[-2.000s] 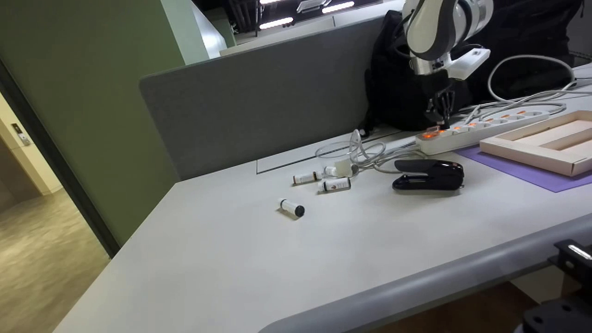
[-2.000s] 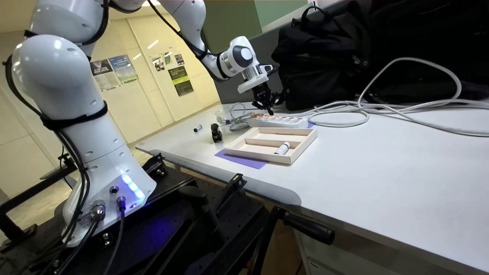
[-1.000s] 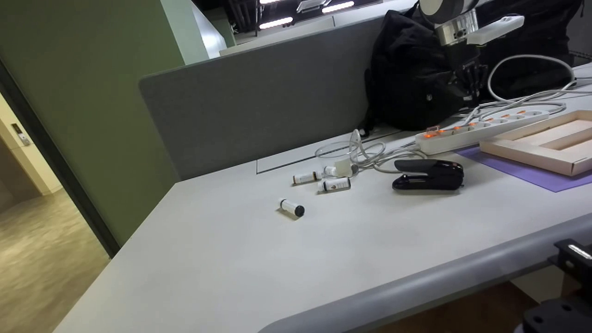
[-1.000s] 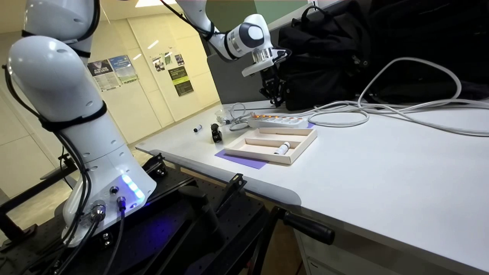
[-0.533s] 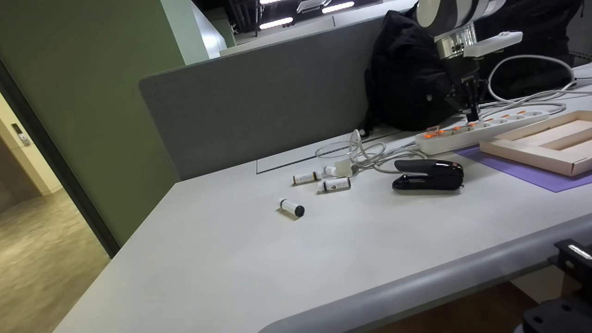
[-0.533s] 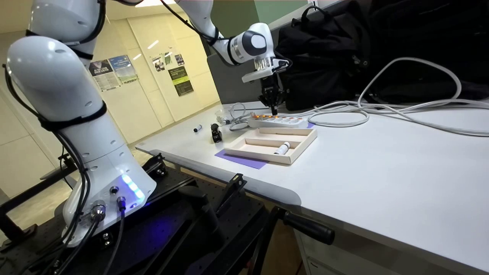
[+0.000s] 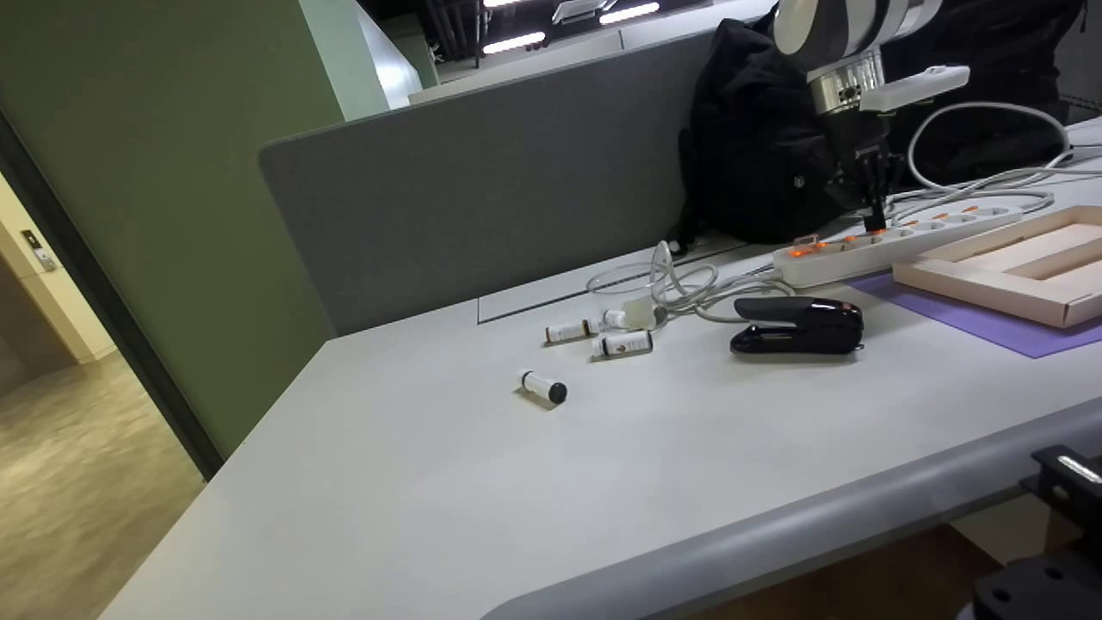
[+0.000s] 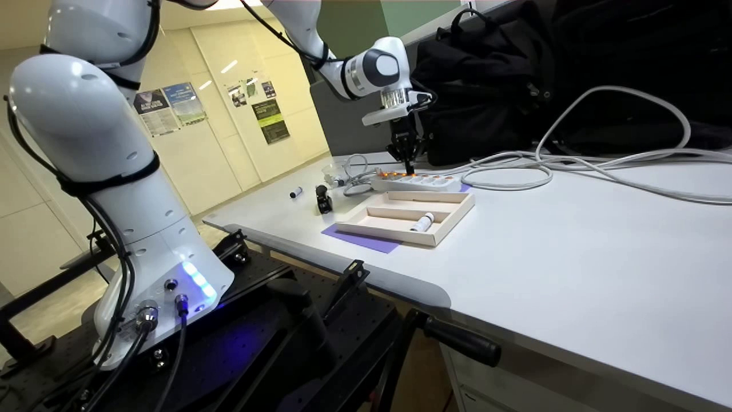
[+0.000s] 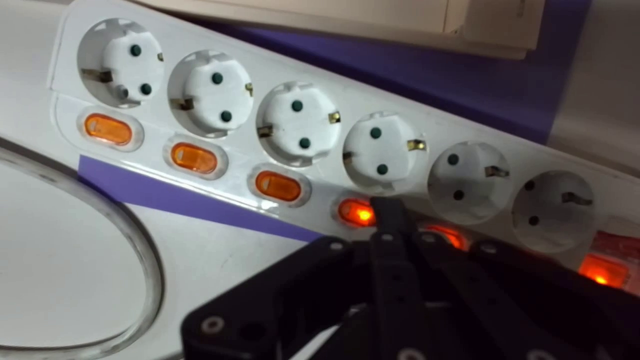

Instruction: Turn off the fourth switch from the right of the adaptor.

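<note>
The adaptor point(image 9: 345, 95) is a long white strip with a row of sockets and switches; it shows in both exterior views point(image 7: 869, 257) point(image 8: 420, 183). In the wrist view, three switches at the left are unlit, such as the orange switch point(image 9: 278, 186). The fourth from that left end, a lit switch point(image 9: 352, 212), lies under my gripper point(image 9: 391, 212), whose tip hides its right part. Another lit switch point(image 9: 454, 239) is partly hidden behind the fingers. My gripper point(image 7: 876, 226) is shut, pointing down, with nothing between its tips. I cannot tell whether it touches or presses the switch.
A covered lit main switch point(image 9: 604, 270) is at the strip's end. A pale wooden tray point(image 8: 389, 233) on a purple sheet point(image 8: 363, 239) lies alongside. A black stapler point(image 7: 796, 325), small bottles point(image 7: 624, 344), loose white cables point(image 8: 512, 184) and a black backpack point(image 7: 758, 138) are around.
My gripper lifted off the strip near its main switch, shifted along it toward the middle, and came down over the lit switch. In the last half second it sank slightly.
</note>
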`<state>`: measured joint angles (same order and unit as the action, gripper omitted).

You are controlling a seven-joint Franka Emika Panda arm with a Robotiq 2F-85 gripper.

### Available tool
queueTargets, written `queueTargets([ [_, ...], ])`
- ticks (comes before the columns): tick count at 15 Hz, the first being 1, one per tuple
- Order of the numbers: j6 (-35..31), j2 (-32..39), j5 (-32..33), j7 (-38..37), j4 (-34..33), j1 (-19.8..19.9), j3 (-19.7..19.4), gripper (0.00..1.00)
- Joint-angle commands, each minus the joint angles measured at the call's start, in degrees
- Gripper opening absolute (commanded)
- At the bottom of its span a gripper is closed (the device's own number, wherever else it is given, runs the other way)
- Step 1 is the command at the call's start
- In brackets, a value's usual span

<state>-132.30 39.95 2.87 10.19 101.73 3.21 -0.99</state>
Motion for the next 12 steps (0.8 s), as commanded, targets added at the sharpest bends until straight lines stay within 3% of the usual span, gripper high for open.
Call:
queueTargets([
  [1,0.8,1.4,-1.6,0.6,-1.5,1.5,1.2,0.00],
  [9,-0.3,2.1,-5.1,2.8,-0.3,3.6,2.8,0.00],
  [12,-0.3,-0.7,-6.1,4.2,-0.2,4.3,3.4,0.00],
])
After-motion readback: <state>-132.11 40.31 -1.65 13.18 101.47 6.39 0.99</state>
